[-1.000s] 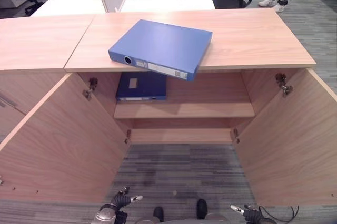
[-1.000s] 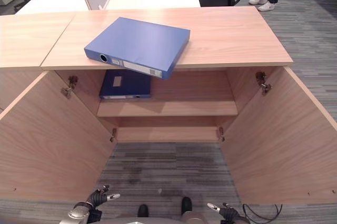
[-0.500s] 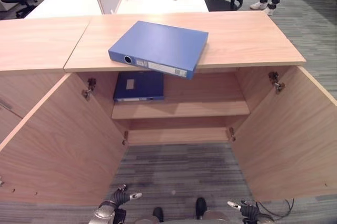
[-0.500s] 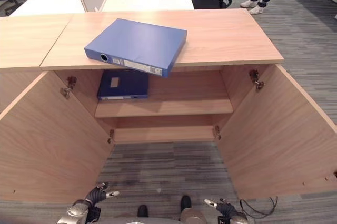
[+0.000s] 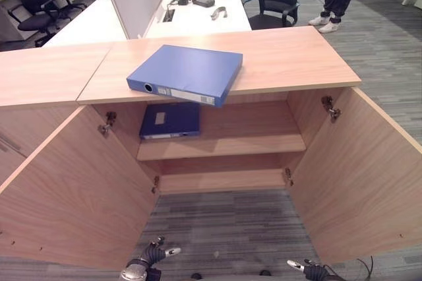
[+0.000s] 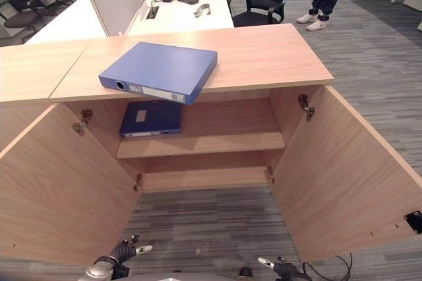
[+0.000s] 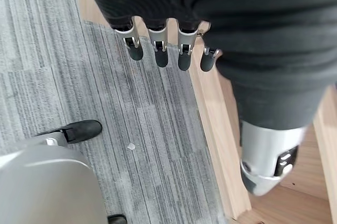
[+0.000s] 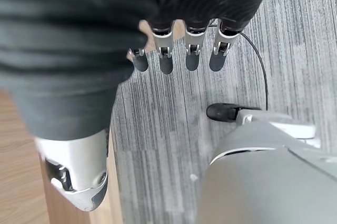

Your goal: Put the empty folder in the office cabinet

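While atop the cabinet [image 5: 290, 57], blue folder [image 5: 186, 73] well apart from each low, slack-fingered, empty robot hand [image 5: 153, 254] [image 5: 304, 268].

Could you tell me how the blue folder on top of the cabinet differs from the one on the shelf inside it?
The folder on the cabinet top is a lighter blue; the folder on the upper shelf is darker navy. The top one lies askew, one corner overhanging the front edge, while the shelf one sits tucked at the shelf's left end. The top one shows a round finger hole on its spine; none can be made out on the shelf one. Both lie flat, untouched by either hand.
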You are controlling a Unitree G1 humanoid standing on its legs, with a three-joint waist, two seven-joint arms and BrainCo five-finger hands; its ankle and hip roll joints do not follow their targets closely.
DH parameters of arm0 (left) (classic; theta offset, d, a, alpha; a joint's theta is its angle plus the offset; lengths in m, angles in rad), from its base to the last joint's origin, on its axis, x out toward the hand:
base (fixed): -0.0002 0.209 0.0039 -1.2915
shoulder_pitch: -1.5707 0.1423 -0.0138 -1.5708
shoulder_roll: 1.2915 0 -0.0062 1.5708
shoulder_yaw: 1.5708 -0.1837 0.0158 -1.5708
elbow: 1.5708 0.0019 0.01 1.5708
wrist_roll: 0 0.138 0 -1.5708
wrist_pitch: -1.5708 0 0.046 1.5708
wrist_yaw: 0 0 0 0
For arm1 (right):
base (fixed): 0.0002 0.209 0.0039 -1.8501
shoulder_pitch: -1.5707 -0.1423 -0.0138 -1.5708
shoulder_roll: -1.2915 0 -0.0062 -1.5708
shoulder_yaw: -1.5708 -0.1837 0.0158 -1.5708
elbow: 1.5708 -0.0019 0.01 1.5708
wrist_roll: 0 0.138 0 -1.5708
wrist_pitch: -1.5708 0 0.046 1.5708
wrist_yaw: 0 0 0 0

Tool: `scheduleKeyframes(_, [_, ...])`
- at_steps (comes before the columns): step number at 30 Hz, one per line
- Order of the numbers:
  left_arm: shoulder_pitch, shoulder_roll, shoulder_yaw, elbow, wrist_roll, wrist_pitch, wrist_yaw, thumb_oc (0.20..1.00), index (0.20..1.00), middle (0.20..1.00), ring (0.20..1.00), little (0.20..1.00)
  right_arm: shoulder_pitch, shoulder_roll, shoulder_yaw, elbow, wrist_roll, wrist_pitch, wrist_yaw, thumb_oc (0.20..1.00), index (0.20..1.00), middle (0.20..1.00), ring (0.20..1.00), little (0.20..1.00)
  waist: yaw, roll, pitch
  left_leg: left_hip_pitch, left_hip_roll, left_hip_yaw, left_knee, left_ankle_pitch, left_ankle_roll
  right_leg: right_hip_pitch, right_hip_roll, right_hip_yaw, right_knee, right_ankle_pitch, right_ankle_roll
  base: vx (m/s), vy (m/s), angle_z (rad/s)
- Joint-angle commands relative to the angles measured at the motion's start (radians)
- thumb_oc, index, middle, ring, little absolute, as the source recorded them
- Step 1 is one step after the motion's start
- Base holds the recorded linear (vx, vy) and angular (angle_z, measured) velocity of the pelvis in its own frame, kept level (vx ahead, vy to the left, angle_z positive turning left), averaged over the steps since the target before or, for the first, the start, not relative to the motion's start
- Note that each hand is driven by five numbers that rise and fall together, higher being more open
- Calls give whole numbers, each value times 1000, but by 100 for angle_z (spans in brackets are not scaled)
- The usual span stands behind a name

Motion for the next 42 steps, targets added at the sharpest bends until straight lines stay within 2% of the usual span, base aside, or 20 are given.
scheduleKeyframes(1, [-64,28,-12,-2,34,-27,12,1000,1000,1000,1000,1000,-37,-5,25,11,-36,-16,5,1000,1000,1000,1000,1000,-3,-33,23,3,-57,-37,12,-56,16,26,-57,3,46,-69,71,29,-79,0])
scheduleKeyframes(4, [-65,45,-13,-81,51,-35,33,1000,1000,1000,1000,1000,-30,-5,22,9,-36,-17,4,1000,1000,1000,1000,1000,-1,-33,22,4,-51,-45,12,-54,11,36,-51,-4,40,-73,68,5,-52,3])
scheduleKeyframes(5, [-62,64,-12,-158,76,-36,46,1000,1000,1000,1000,1000,-26,-7,15,3,-37,-19,2,1000,1000,1000,1000,1000,2,-34,21,-5,-50,-47,12,-41,10,32,-49,-7,40,-67,65,1,-22,5])
scheduleKeyframes(6, [-60,64,-12,-159,77,-35,45,1000,1000,1000,1000,1000,-24,-7,15,4,-37,-19,2,1000,1000,1000,1000,1000,2,-33,21,3,-49,-48,12,-53,9,41,-48,-7,37,-76,66,-44,-35,7])
scheduleKeyframes(8, [-42,118,17,-377,145,-35,82,1000,1000,1000,1000,1000,-17,-9,-6,-15,-36,-24,-6,1000,1000,1000,1000,1000,13,-35,24,-9,-47,-56,12,-35,7,37,-45,-14,38,-69,64,-27,-28,7])
scheduleKeyframes(9, [-39,119,18,-381,145,-32,82,1000,1000,1000,1000,1000,-16,-8,-5,-15,-36,-24,-6,1000,1000,1000,1000,1000,12,-36,23,-8,-47,-57,12,-35,7,38,-45,-14,37,-70,63,-9,-27,6])
scheduleKeyframes(10, [-26,141,36,-460,180,-32,97,1000,1000,1000,1000,1000,-9,-7,-13,-24,-37,-27,-8,1000,1000,1000,1000,1000,16,-38,24,-8,-46,-60,12,-35,6,41,-45,-16,36,-70,64,-13,-43,8])
scheduleKeyframes(11, [-2,183,76,-584,265,-40,125,1000,1000,1000,1000,1000,5,1,-30,-36,-42,-32,-11,1000,1000,1000,1000,1000,25,-42,24,-11,-43,-63,12,-34,2,47,-44,-23,30,-71,64,-13,-43,12])
scheduleKeyframes(13, [10,210,97,-655,321,-43,140,1000,1000,1000,1000,1000,11,6,-36,-40,-47,-32,-13,1000,1000,1000,1000,1000,28,-46,23,-12,-43,-67,12,-35,0,50,-43,-24,27,-73,65,2,-39,14])
scheduleKeyframes(14, [11,252,121,-733,428,-57,194,1000,1000,1000,1000,1000,18,11,-33,-45,-59,-35,-15,1000,1000,1000,1000,1000,34,-49,20,-13,-41,-68,12,-36,-3,52,-40,-28,24,-75,65,17,-44,11])
scheduleKeyframes(15, [14,278,138,-774,499,-58,231,1000,1000,1000,1000,1000,24,17,-29,-48,-66,-37,-16,1000,1000,1000,1000,1000,36,-50,17,-13,-39,-68,12,-37,-5,54,-39,-28,21,-76,65,17,-30,7])
scheduleKeyframes(17, [13,297,148,-807,554,-54,260,1000,1000,1000,1000,1000,28,23,-20,-51,-71,-40,-20,1000,1000,1000,1000,1000,36,-53,15,-12,-39,-68,12,-39,-7,56,-38,-28,20,-77,65,0,0,0])
scheduleKeyframes(18, [4,342,170,-874,669,-49,314,1000,1000,1000,1000,1000,38,27,-9,-56,-77,-42,-18,1000,1000,1000,1000,1000,36,-55,12,-12,-36,-67,12,-42,-10,58,-36,-27,17,-79,66,0,0,0])
scheduleKeyframes(19, [8,342,172,-878,671,-48,314,1000,1000,1000,1000,1000,38,28,-7,-56,-77,-42,-18,1000,1000,1000,1000,1000,36,-56,12,-11,-36,-66,12,-43,-10,59,-37,-27,17,-79,66,0,0,0])
scheduleKeyframes(23, [-24,439,224,-1017,849,-46,398,1000,1000,1000,1000,1000,54,45,28,-55,-71,-51,-8,1000,1000,1000,1000,1000,31,-61,2,-7,-33,-58,12,-50,-16,60,-32,-21,15,-81,66,15,-16,-1])
scheduleKeyframes(28, [-105,498,214,-1044,921,-37,455,1000,1000,1000,1000,1000,57,51,61,-52,-69,-54,-4,1000,1000,1000,1000,1000,18,-64,-4,0,-29,-54,12,-54,-18,61,-28,-15,18,-83,67,7,-6,-1])
scheduleKeyframes(35, [-404,625,28,-968,1029,1,496,1000,1000,1000,1000,1000,46,35,94,-45,-75,-62,-7,1000,1000,1000,1000,1000,-19,-52,-9,16,-23,-42,12,-58,-20,55,-22,6,38,-90,67,19,-19,-8])
scheduleKeyframes(36, [-467,634,-23,-934,1037,9,493,1000,1000,1000,1000,1000,44,30,98,-41,-79,-62,-8,1000,1000,1000,1000,1000,-28,-48,-9,18,-23,-37,12,-57,-20,54,-21,8,40,-91,68,31,-2,-12])
scheduleKeyframes(41, [-581,639,-114,-857,1051,29,497,1000,1000,1000,1000,1000,37,18,103,-35,-81,-63,-15,1000,1000,1000,1000,1000,-47,-40,-10,21,-23,-28,12,-58,-20,50,-20,16,41,-89,70,13,0,-7])
scheduleKeyframes(42, [-649,634,-178,-803,1054,34,497,1000,1000,1000,1000,1000,31,12,102,-31,-79,-63,-17,1000,1000,1000,1000,1000,-54,-36,-9,21,-23,-24,12,-58,-20,47,-20,20,42,-88,72,10,4,-9])
